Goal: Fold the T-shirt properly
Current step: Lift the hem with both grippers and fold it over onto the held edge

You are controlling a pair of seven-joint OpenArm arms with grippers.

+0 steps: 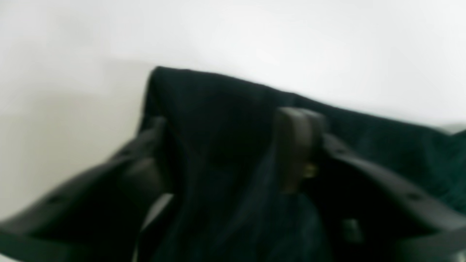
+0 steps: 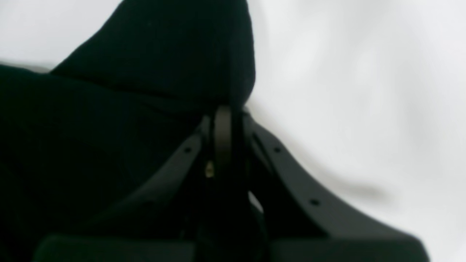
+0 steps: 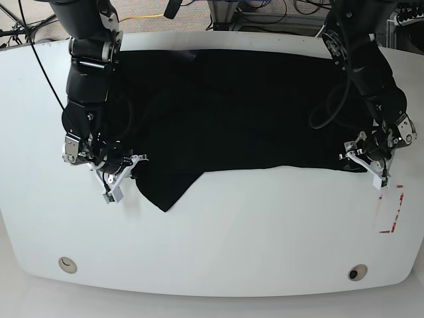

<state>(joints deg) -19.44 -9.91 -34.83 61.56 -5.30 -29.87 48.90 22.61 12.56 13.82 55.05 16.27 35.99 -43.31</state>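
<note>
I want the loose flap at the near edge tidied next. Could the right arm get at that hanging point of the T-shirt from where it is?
Probably yes: the right gripper sits just beside the T-shirt flap, bare table between. But it is shut on the T-shirt edge and must let go first.

Base view: overhead, looking straight down on the whole white table. Each wrist view: very close, blurred, looking out along its own gripper fingers. All three share the black T-shirt.
</note>
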